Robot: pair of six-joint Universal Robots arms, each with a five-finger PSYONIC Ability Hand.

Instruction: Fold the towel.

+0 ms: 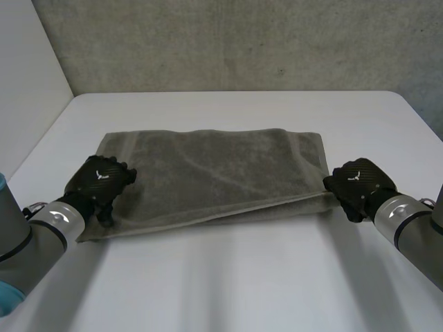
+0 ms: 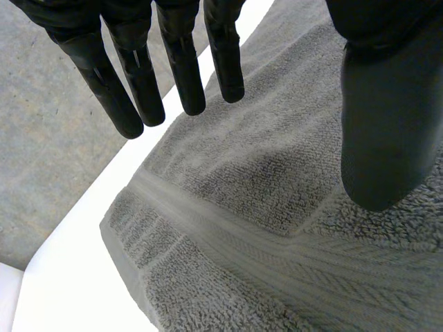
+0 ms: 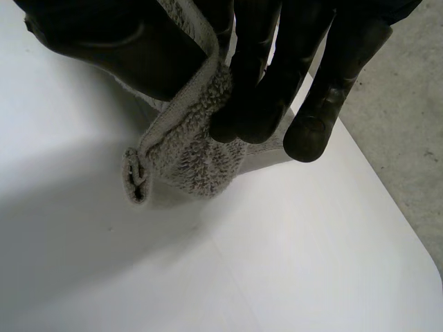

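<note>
While on white table (image 1: 228,277) by grey wall (image 1: 228,41): towel (image 1: 214,176); L hand (image 1: 100,180) slack; R hand (image 1: 356,183) tight on corner.

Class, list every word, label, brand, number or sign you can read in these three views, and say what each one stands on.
No words or numbers can be read in any view.
left hand: a small white mark on its back, too small to read.
right hand: a similar white mark on its back, too small to read.
towel: plain grey, no printed label or writing seen.
</note>
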